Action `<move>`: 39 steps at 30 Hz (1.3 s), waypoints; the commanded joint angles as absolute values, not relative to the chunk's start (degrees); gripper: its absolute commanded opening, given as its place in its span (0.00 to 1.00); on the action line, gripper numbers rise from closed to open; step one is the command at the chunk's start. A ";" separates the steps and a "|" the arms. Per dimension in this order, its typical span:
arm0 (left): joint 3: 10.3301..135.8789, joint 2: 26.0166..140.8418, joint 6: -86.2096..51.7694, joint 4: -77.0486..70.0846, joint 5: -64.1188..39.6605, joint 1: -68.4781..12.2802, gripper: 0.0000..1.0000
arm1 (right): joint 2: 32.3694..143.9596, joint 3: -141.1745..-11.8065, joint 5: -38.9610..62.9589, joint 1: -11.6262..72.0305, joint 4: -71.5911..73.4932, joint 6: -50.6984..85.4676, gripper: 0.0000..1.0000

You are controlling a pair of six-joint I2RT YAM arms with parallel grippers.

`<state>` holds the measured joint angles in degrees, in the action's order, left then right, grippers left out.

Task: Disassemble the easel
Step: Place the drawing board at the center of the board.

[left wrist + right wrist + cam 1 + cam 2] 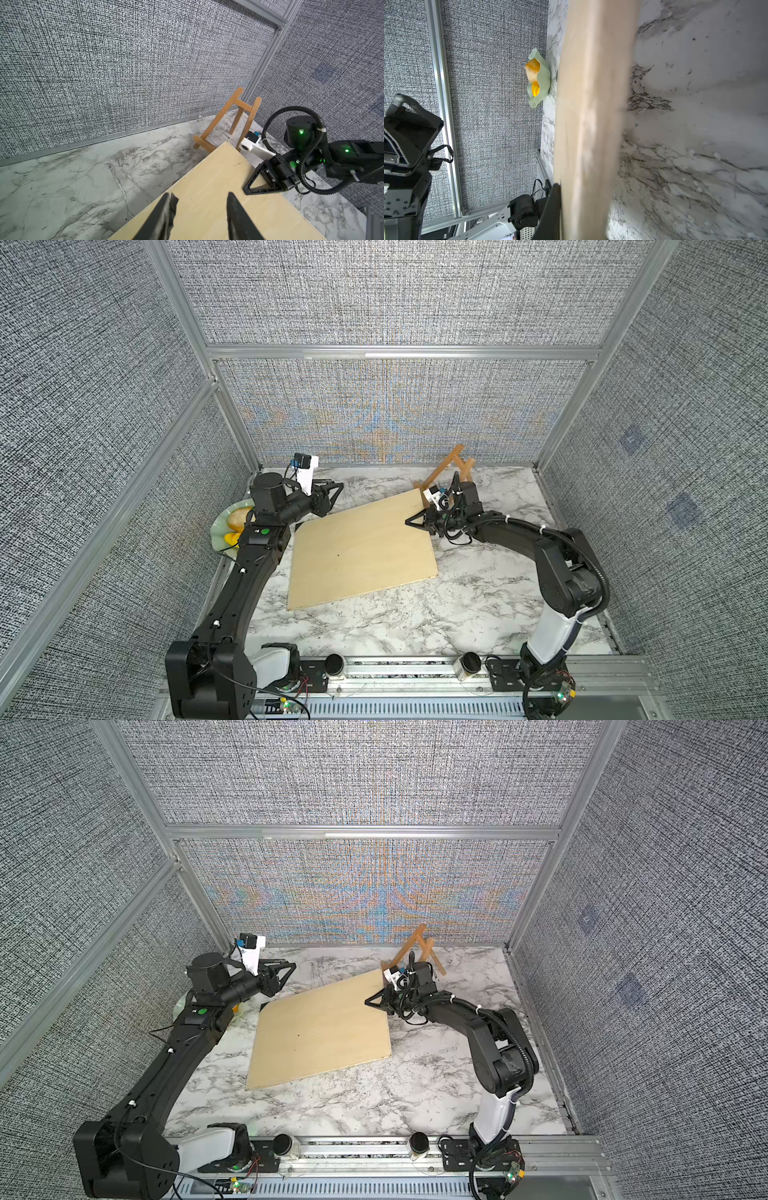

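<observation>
Left wrist view: where stands the easel (219, 116)?
– Just behind the far corner of the plywood board (203, 176), leaning. Nearer it, the right jaws pinch the board edge; the left jaws stand apart, empty.
</observation>
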<state>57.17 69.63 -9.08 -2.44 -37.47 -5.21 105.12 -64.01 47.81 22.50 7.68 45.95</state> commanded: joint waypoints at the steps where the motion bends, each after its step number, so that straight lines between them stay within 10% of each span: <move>1: 57.11 69.85 -9.73 -5.54 -36.78 -5.03 0.45 | 106.39 -62.89 33.71 22.80 11.80 39.10 0.00; 18: 56.86 69.17 -8.47 -2.87 -36.15 -4.86 0.44 | 112.76 -64.98 31.48 22.67 9.01 37.07 0.00; 39: 56.33 70.88 -9.20 -5.10 -36.80 -4.58 0.44 | 113.98 -68.64 23.08 21.91 -11.07 21.78 0.28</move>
<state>56.27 70.74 -9.04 -3.31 -36.12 -4.69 113.30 -68.71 44.38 21.93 -2.17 35.27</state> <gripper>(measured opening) 0.439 0.278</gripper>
